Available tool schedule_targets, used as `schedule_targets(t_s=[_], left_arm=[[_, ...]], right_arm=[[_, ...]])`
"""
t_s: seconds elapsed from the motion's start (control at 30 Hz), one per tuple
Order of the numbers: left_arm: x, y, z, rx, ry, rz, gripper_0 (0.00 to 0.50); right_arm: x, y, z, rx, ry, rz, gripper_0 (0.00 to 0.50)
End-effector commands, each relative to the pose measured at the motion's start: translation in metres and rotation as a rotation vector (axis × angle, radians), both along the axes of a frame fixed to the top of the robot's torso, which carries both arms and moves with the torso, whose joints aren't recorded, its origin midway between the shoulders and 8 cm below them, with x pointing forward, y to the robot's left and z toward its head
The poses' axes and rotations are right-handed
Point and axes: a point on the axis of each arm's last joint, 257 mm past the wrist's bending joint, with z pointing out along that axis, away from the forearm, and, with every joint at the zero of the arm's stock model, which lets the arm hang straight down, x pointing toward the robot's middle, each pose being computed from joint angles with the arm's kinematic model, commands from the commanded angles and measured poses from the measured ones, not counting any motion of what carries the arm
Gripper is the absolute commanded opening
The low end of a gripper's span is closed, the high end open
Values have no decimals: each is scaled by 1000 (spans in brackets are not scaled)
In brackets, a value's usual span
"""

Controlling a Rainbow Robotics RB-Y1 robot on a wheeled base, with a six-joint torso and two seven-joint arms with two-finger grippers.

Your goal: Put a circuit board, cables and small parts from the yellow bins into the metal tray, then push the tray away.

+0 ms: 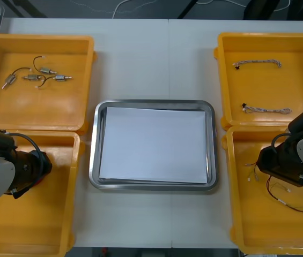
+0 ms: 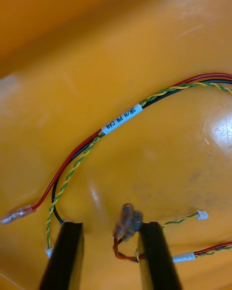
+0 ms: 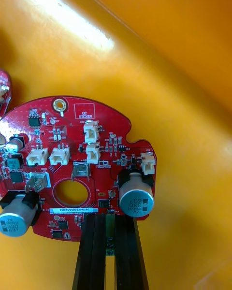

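Metal tray (image 1: 154, 102), white inside, sits between 4 yellow bins (image 1: 38, 110); round red circuit board (image 3: 72, 166) is pinched by the left gripper in 1, red and yellow cable (image 2: 121, 119) curls in another.

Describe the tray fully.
The tray is shiny metal, rectangular, with rounded corners and a raised rim. It lies flat between the bins, close to them. A white sheet covers its floor; nothing else lies in it. The left gripper, pinching a board, and right gripper are down in the near bins, off it.
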Motion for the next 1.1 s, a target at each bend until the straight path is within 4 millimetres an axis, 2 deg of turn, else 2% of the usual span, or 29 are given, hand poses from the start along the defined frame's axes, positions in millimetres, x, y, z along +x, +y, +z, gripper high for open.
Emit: schedule_targets(t_s=[0.03,0.33,0.7,0.77,0.9,1.1], left_arm=[[5,-1,32,12,-39,-90,0],[-10,9,59,72,-24,-160,0],[-30,13,100,141,-26,-268,0],[-35,11,109,162,-17,-283,0],[-23,-8,132,167,-91,-329,0],[-17,-27,145,129,-117,-381,0]], right_arm=[[15,-2,23,-9,-38,49,500],[12,-9,44,-20,-20,288,500],[-9,-25,45,-115,-15,578,500],[-17,-27,46,-140,-18,640,500],[-33,-28,46,-179,-20,738,500],[-48,-33,43,-240,-19,856,500]])
